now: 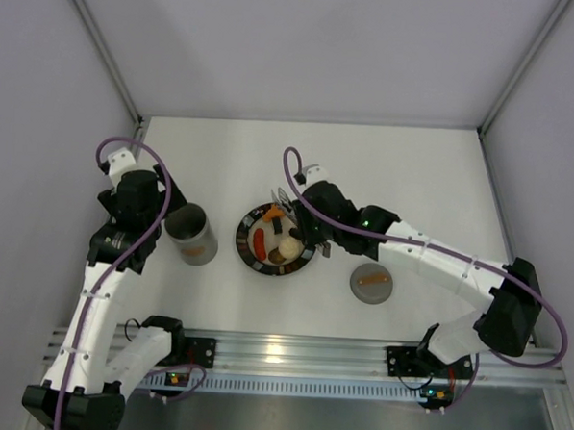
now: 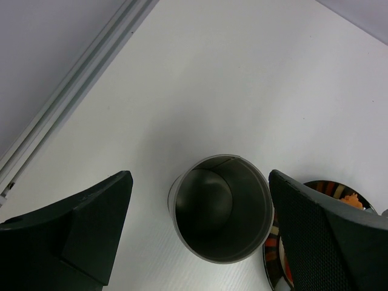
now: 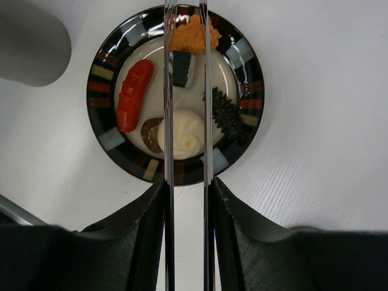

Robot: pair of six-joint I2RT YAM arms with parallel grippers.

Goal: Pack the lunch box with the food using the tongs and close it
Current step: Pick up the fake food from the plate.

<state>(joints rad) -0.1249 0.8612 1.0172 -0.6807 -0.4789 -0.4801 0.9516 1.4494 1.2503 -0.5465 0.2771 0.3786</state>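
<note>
Left gripper [image 2: 200, 182]: released, jaws at full spread, held up and to the left of the upright grey metal cylinder lunch box [image 2: 221, 209]; no contact visible
Lunch box position: on the white desk [image 1: 414, 183], just left of the round black-rimmed plate with coloured rim patches [image 3: 103, 73]; top open, inside bare as far as the left wrist view shows
Food [image 1: 287, 246]: all on the plate, none packed; red ridged sausage [image 3: 133, 94], brown piece [image 3: 151, 133], white rounded lump [image 3: 185, 133], black-and-white striped piece [image 3: 183, 70], orange crumbly piece [image 3: 193, 37], black spiky piece [image 3: 225, 115]
Long slim silver metal tongs [image 3: 168, 121]: two arms run parallel over the plate towards the orange piece at the far rim; tips leave the right wrist view, so contact with food cannot be confirmed
Right gripper [image 3: 187, 200]: clenched on the tongs, pressing the arms near together
Round grey lid with orange-brown handle [image 1: 371, 282]: flat on the desk, right of the plate, well apart from the lunch box
Stage (judgement): first pick; nothing transferred
Fault, dropped piece: smooth tong arms offer little hold; a rounded or crumbly piece may slip out on the way to the lunch box
Fault, tongs shift: thin metal may twist or slide within the right gripper, so the tips miss
Fault, tipped lunch box: it stands unclamped; a knock from the tongs or either left jaw could topple it
Fault, plate drag: tips pressed low may push the plate into the lunch box
</note>
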